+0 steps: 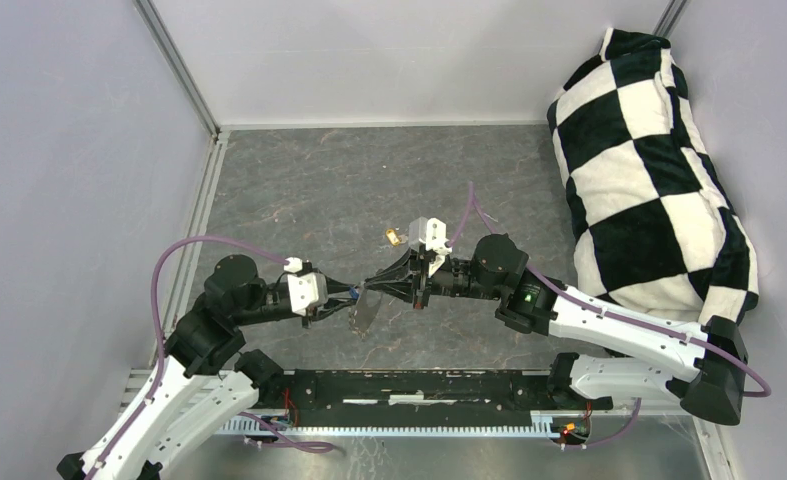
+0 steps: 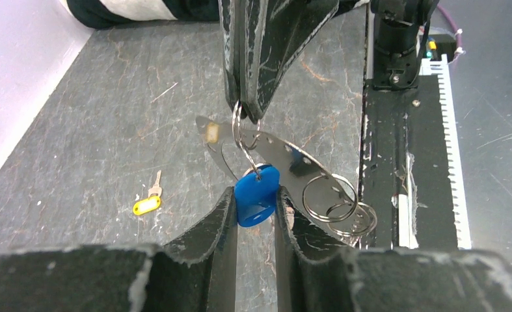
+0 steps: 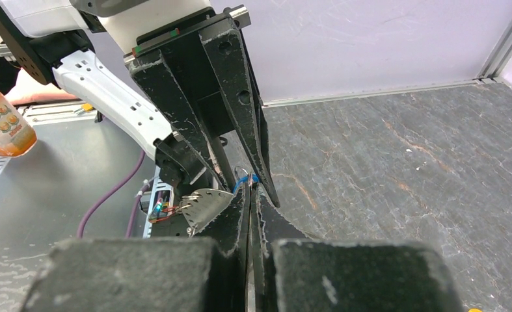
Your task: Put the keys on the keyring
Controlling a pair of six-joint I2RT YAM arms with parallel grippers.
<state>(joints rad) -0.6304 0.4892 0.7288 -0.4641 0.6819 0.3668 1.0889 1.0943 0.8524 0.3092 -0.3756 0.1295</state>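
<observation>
Blue key (image 2: 256, 200) pinched in my left end effector (image 2: 256, 194) just below the keyring (image 2: 240, 133) my right end effector (image 2: 245, 107) is clamping, I am judging slow, untwisted threading safest.

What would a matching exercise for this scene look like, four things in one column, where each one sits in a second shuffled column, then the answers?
Things
1. blue key
2. yellow-tagged key
3. keyring
4. checkered cushion

Places
A. lying loose on the table, beyond both tools
B. hanging from the right tool
C. clamped in the left tool
D. lying along the right wall

Pairs: 1-C, 2-A, 3-B, 4-D
</observation>
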